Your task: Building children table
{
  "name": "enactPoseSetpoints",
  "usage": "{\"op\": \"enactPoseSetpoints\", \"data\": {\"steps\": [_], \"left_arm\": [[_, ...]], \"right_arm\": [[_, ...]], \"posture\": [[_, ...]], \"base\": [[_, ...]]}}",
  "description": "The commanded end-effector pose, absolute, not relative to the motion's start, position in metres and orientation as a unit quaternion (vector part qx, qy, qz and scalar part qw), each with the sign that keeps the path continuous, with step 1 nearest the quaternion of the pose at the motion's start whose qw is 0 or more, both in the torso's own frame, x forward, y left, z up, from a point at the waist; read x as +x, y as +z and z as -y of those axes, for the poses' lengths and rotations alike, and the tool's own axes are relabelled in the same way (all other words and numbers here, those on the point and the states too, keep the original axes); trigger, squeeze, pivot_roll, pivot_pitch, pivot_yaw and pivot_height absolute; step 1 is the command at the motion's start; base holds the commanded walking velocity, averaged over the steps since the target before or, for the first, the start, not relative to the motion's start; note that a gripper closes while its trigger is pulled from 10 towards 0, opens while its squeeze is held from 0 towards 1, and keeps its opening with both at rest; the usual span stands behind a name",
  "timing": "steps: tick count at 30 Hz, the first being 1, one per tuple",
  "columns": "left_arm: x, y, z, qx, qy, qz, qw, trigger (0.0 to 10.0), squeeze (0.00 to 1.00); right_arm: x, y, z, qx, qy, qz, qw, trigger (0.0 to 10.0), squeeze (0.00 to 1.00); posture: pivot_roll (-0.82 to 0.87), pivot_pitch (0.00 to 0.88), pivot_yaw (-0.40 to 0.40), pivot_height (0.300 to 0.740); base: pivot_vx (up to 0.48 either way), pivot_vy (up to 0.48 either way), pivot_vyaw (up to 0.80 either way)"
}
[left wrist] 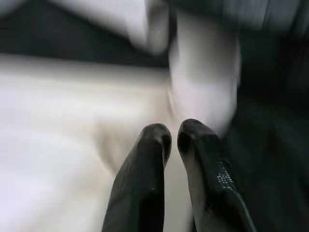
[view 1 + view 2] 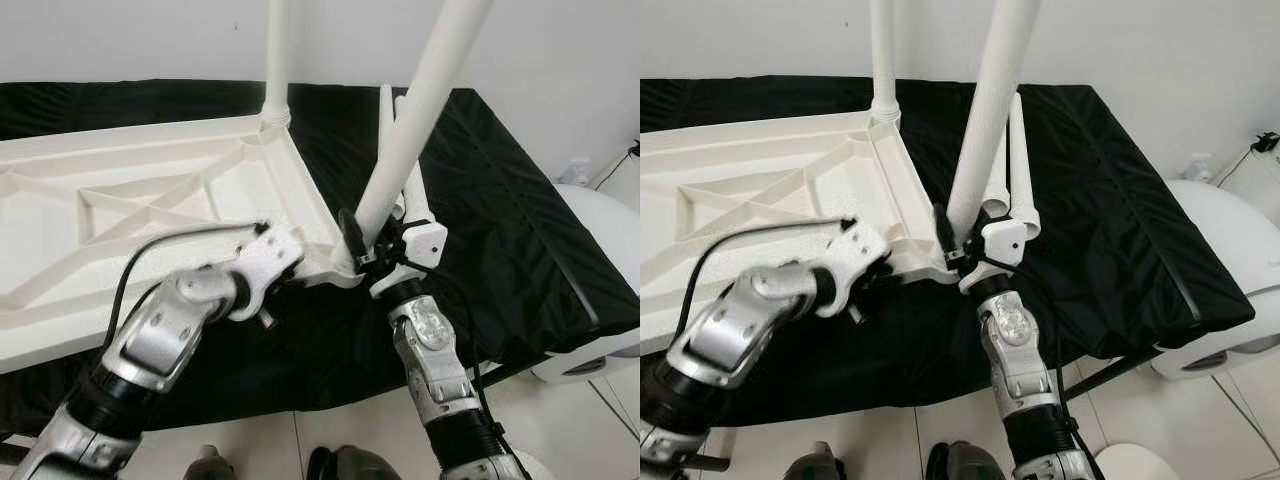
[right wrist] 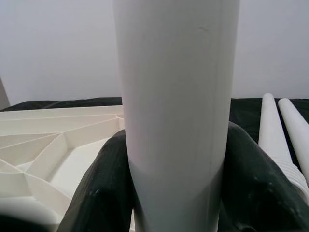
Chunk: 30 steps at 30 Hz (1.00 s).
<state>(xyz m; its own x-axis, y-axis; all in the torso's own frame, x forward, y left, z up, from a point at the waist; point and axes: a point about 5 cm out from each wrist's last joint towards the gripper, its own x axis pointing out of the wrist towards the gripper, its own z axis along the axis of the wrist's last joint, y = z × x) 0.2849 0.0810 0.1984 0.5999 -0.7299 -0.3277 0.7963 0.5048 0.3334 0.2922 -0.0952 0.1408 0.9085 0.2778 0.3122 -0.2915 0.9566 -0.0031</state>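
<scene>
Second leg going into the upturned tabletop

The white leg (image 2: pixel 415 125), clenched in the right gripper (image 2: pixel 362 243), leaned at the tabletop (image 2: pixel 150 215) corner socket. One leg (image 2: pixel 277 60) already stood beyond; two spare legs (image 3: pixel 285 130) lay alongside. The left gripper (image 1: pixel 171 137), fingers together and empty, moved near the corner.

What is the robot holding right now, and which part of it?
The right gripper holds a white table leg near its lower end, at the tabletop's corner. The left gripper holds nothing.
</scene>
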Motion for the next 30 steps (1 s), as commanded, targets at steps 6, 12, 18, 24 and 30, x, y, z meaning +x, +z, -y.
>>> {"op": "enactPoseSetpoints", "data": {"steps": [6, 12, 18, 24, 30], "left_arm": [[0.283, 0.198, -0.071, 0.212, -0.434, -0.069, 0.873, 10.0, 0.0], [0.281, 0.2, -0.061, 0.204, -0.443, -0.065, 0.871, 10.0, 0.0], [0.281, 0.201, -0.06, 0.204, -0.443, -0.064, 0.871, 10.0, 0.0], [0.281, 0.202, -0.06, 0.205, -0.441, -0.065, 0.871, 10.0, 0.0], [0.281, 0.202, -0.06, 0.205, -0.441, -0.065, 0.871, 10.0, 0.0]], "right_arm": [[0.291, 0.103, 0.113, 0.007, 0.09, 0.07, 0.993, 10.0, 0.0], [0.296, 0.101, 0.118, 0.007, 0.069, 0.066, 0.995, 10.0, 0.0], [0.3, 0.1, 0.125, 0.015, 0.032, 0.063, 0.997, 10.0, 0.0], [0.302, 0.101, 0.128, 0.013, 0.009, 0.069, 0.997, 10.0, 0.0], [0.305, 0.098, 0.132, 0.031, -0.024, 0.06, 0.997, 10.0, 0.0]], "posture": [[0.06, 0.071, -0.077, 0.74], [0.05, 0.074, -0.074, 0.74], [0.06, 0.075, -0.073, 0.74], [0.05, 0.075, -0.071, 0.74], [0.06, 0.077, -0.068, 0.74]], "base": [[0.0, 0.0, 0.0], [0.0, 0.0, 0.0], [0.0, 0.0, 0.0], [0.0, 0.0, 0.0], [0.0, 0.0, 0.0]]}}
